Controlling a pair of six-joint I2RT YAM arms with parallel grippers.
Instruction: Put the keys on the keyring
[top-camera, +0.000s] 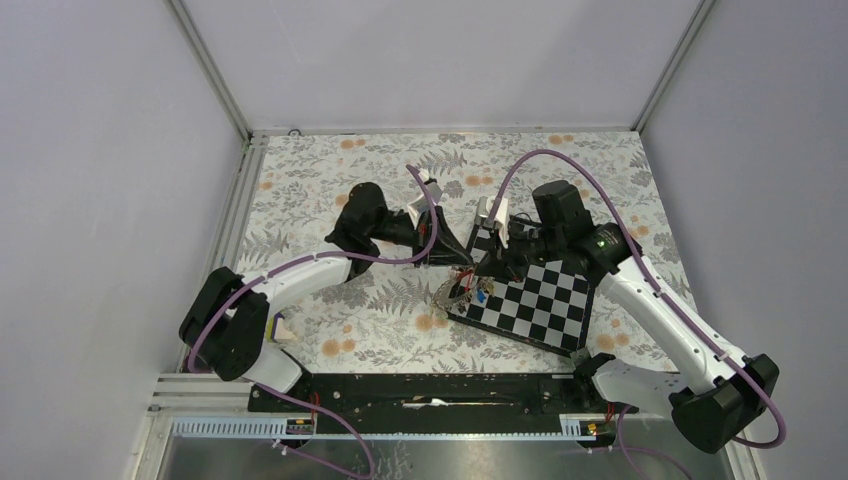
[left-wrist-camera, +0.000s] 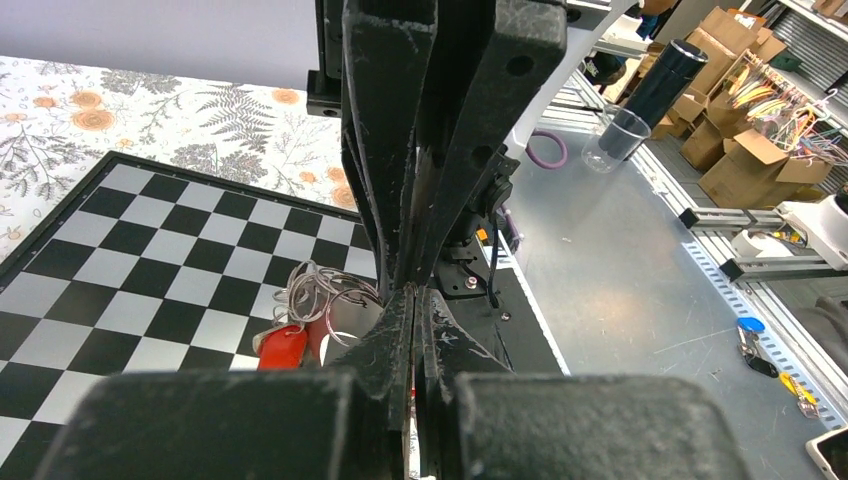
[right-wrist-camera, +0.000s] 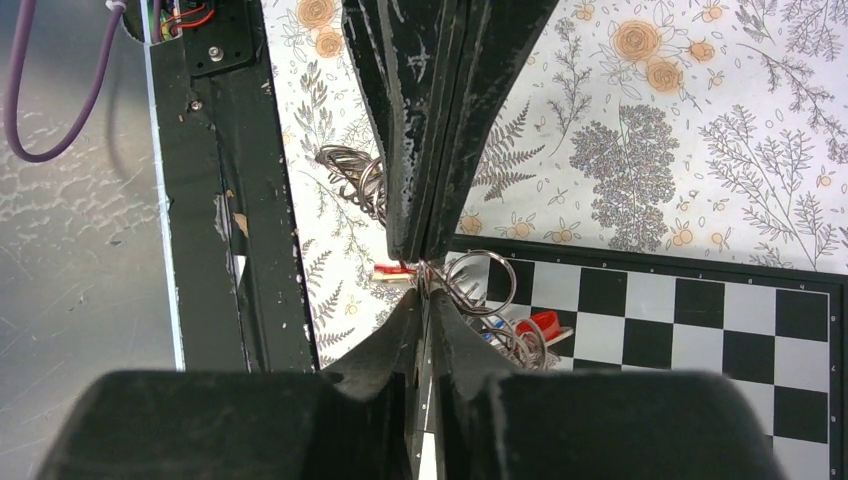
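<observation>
Progress: The keys hang bunched with several rings from the claws, above the left corner of the chessboard. The bunch hangs clear of that corner and the floral surface. Both claws meet directly over it.

The left claw is pressed together, tips pointing sideways beside the thin wire loops and a red-headed key. The right claw is also pressed together. Its tips touch the rim of a round metal ring, taken to be the keyring, with a small red tag just beside them.

Judgement: threading is in hand but not finished. No key can be confirmed as hanging on the keyring. At least the red-headed key and a blue fragment hang in the air above the chessboard near the ring. Every key therefore counts as outstanding until shown otherwise.

Not determinable:
- What each claw pinches. The tips hide their own contact point in both wrist views, and the top view is too small to tell.
- The number of keys. The bunch is tangled, and only red and blue show clearly.
- Which ring is which. Several overlap, and the keyring's far side is covered by the right claw.
- Whether any loop already passes through a key's hole.
</observation>
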